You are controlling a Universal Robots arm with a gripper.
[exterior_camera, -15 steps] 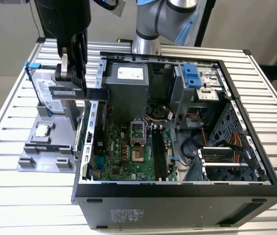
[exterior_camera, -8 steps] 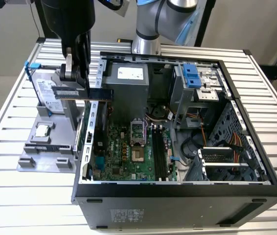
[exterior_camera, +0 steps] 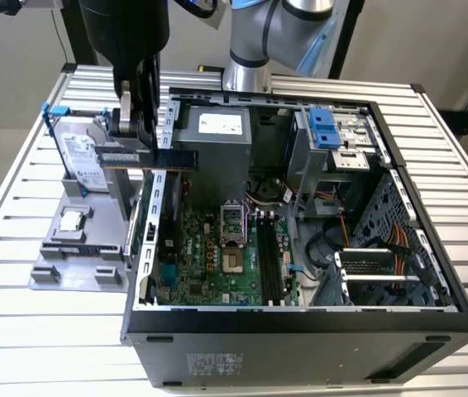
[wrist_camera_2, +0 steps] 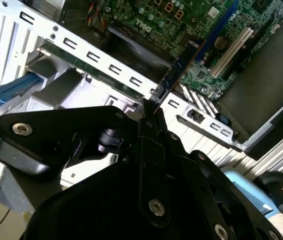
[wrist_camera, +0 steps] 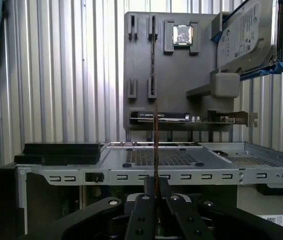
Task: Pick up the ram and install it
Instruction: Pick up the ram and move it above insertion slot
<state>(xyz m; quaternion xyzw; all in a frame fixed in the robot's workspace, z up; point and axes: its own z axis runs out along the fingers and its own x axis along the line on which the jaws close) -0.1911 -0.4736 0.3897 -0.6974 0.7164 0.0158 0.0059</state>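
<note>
A slatted metal tabletop (exterior_camera: 11,215) carries an open computer case (exterior_camera: 300,335) lying on its side, with the green motherboard (exterior_camera: 209,256) exposed inside. Just beside the case, on the exterior view's left, sits a grey parts tray (exterior_camera: 77,248) with a silver hard drive (exterior_camera: 81,161) standing in a blue bracket. The arm reaches down over the gap between tray and case, and its black gripper (exterior_camera: 135,145) is closed tight on the ram (exterior_camera: 176,159), pinching the thin dark-blue stick near its middle. The stick is off the tray and in the air, level, one end pointing toward the exterior view's right, just over the case's near wall. Its long axis runs across the exterior view, while the black memory slots (exterior_camera: 269,256) on the motherboard run roughly toward the camera, so stick and slots look crosswise to each other. The slots lie lower and well apart, to the exterior view's right. In both wrist views the ram (wrist_camera: 155,140) projects straight out from between the fingertips (wrist_camera_2: 156,117), nearly edge-on in the first, its face at a slant in the second
</note>
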